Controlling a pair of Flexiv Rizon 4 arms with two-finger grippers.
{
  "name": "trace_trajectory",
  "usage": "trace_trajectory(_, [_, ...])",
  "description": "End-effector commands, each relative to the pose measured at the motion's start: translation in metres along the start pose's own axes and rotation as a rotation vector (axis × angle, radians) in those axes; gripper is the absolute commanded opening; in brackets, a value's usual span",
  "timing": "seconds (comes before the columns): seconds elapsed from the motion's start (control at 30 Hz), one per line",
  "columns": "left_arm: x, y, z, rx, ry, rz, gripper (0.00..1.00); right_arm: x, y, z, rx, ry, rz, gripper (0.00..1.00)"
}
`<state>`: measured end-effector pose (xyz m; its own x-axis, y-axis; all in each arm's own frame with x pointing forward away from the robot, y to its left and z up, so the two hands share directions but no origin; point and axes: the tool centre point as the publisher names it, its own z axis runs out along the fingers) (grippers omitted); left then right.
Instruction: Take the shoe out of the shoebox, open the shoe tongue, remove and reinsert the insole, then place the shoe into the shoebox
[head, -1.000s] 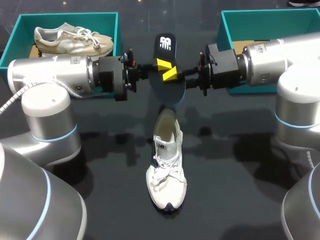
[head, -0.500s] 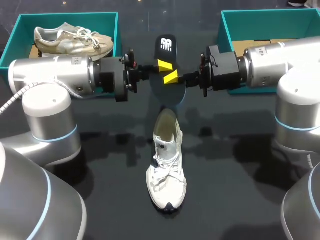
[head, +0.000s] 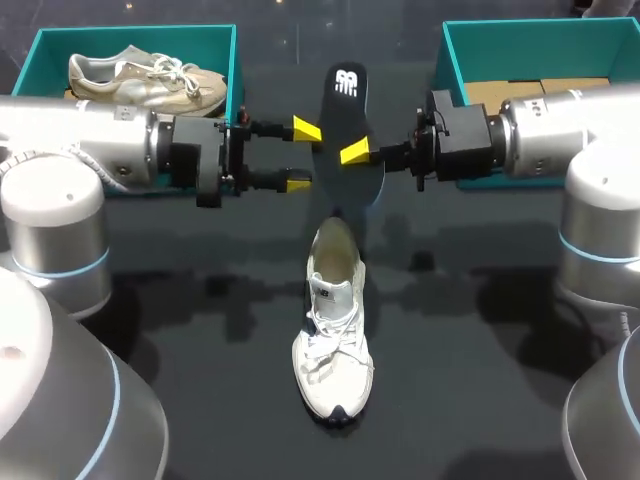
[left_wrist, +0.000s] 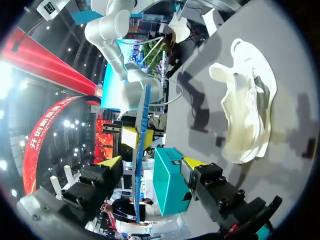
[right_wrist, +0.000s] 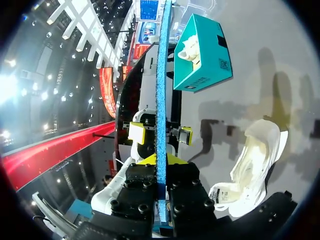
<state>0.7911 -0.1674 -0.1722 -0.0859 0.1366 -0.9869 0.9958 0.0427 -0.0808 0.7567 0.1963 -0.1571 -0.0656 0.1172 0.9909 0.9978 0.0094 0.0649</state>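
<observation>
Head view: right pincer (head: 362, 155) grips insole (head: 350, 120), upper centre, long axis in line with shoe (head: 333, 330) below; left pincer (head: 300, 155) wide, alongside.

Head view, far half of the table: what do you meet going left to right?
left shoebox with a beige shoe inside → left gripper, open → black insole → right shoebox

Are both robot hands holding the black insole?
No, only the right gripper pinches the insole; the left gripper stands open, its fingers not touching it.
</observation>
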Motion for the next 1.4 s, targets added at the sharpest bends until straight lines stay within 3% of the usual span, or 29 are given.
trace_trajectory(0.03, [-0.002,-0.003,-0.011,0.001,0.012,0.000,1.00,0.000,-0.004,-0.002,-0.005,-0.002,0.000,0.00])
trace_trajectory(0.23, [-0.002,-0.003,-0.011,0.001,0.012,0.000,1.00,0.000,-0.004,-0.002,-0.005,-0.002,0.000,0.00])
trace_trajectory(0.37, [0.007,-0.009,0.002,-0.135,0.101,-0.144,1.00,0.000,-0.002,-0.002,-0.011,-0.010,-0.007,0.00])
trace_trajectory(0.47, [0.014,-0.001,-0.005,-0.246,0.229,-0.301,1.00,-0.003,0.002,-0.005,-0.028,-0.016,-0.046,0.00])
trace_trajectory(0.57, [0.019,0.007,-0.019,-0.304,0.354,-0.510,1.00,-0.009,0.006,-0.009,-0.035,-0.021,-0.080,0.00])
trace_trajectory(0.7, [0.024,0.013,-0.044,-0.309,0.436,-0.677,1.00,-0.014,0.013,-0.011,-0.040,-0.039,-0.141,0.00])
trace_trajectory(1.27, [0.028,0.012,-0.043,-0.298,0.427,-0.698,1.00,-0.015,0.016,-0.011,-0.037,-0.044,-0.151,0.00])
trace_trajectory(1.4, [0.041,0.012,-0.047,-0.414,0.499,-0.856,1.00,-0.023,0.014,-0.016,-0.061,-0.012,-0.187,0.00])
